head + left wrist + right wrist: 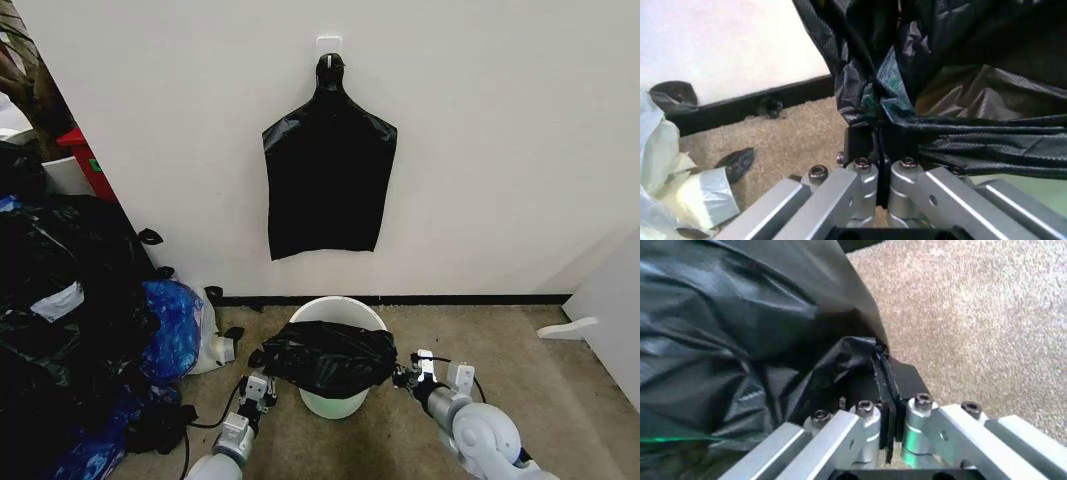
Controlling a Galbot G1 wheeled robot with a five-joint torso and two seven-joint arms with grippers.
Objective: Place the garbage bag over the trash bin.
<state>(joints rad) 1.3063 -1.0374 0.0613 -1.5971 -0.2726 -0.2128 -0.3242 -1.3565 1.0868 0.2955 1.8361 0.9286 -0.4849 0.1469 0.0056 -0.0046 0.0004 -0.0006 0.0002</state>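
Observation:
The cream-white trash bin [333, 404] stands on the carpet near the wall. A glossy black garbage bag [330, 357] is stretched across the front of its rim, with the back of the rim bare. My left gripper [262, 383] is shut on the bag's left edge; the left wrist view has the pads pinching bunched plastic [873, 107] at the left gripper [877, 145]. My right gripper [405, 376] is shut on the bag's right edge, and the right wrist view has the right gripper [885, 377] clamping a fold of the garbage bag [740, 330].
A flat black bag [328, 170] hangs from a wall hook above the bin. A heap of stuffed black and blue bags [80, 330] lies at the left. A white and grey object [687, 195] sits near the left arm. Bare carpet [540, 400] extends to the right.

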